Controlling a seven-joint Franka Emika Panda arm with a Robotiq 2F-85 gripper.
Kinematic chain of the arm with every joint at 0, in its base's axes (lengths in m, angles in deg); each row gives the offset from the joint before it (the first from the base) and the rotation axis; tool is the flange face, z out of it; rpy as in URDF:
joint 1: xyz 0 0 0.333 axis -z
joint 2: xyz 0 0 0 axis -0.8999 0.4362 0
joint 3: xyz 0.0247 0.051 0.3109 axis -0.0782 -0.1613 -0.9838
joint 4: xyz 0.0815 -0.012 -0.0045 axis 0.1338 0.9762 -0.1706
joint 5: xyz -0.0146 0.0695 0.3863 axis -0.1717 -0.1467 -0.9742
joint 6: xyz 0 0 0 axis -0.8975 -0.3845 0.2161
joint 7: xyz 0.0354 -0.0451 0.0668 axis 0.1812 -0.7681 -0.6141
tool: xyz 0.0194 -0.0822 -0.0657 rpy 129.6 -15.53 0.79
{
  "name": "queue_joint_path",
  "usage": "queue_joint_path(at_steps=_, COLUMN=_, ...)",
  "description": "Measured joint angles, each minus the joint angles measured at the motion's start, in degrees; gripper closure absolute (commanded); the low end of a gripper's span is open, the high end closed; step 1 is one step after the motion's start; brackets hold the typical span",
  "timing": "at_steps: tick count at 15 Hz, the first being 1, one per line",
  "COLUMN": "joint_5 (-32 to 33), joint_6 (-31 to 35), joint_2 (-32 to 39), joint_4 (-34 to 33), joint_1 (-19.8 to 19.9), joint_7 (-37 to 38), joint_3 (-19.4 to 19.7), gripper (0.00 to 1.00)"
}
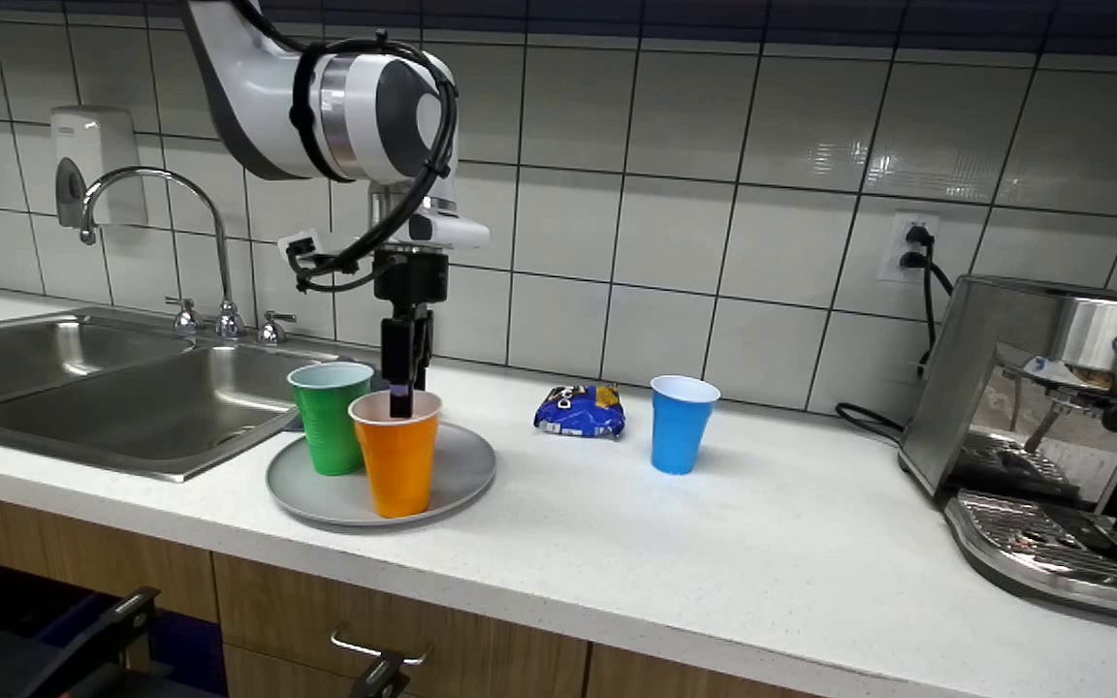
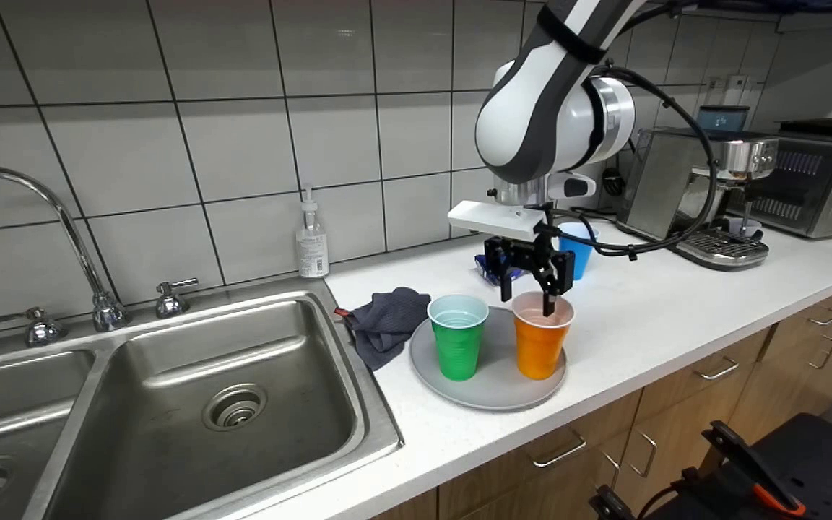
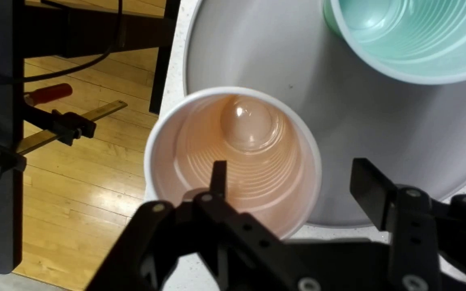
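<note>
My gripper (image 3: 293, 178) is open, with its fingers apart. In the wrist view one finger is over the inside of the orange cup (image 3: 241, 169) and the other is outside its rim, above the grey plate (image 3: 330, 133). In an exterior view the gripper (image 2: 528, 300) has one fingertip within the mouth of the orange cup (image 2: 539, 350). The cup stands upright on the plate (image 2: 488, 397). A green cup (image 2: 459, 350) stands upright beside it and also shows in the wrist view (image 3: 419, 44). Whether the fingers touch the rim, I cannot tell.
A blue cup (image 1: 683, 427) and a blue snack packet (image 1: 580, 412) stand on the white counter (image 1: 714, 562). A coffee machine (image 1: 1053, 417) is at the far end. A dark cloth (image 2: 391, 325), a soap bottle (image 2: 312, 245) and a sink (image 2: 243, 361) are beside the plate.
</note>
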Motion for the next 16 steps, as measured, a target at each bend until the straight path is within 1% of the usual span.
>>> queue_joint_path(at_steps=8, joint_5=0.0, joint_6=0.0, joint_2=-0.6, joint_4=-1.9, joint_1=0.0, joint_7=0.0, joint_3=0.3, gripper=0.00)
queue_joint_path(at_steps=16, joint_5=-0.1, joint_6=-0.1, joint_2=-2.0, joint_4=-4.5, joint_1=0.7, joint_7=-0.8, joint_3=2.5, gripper=0.00)
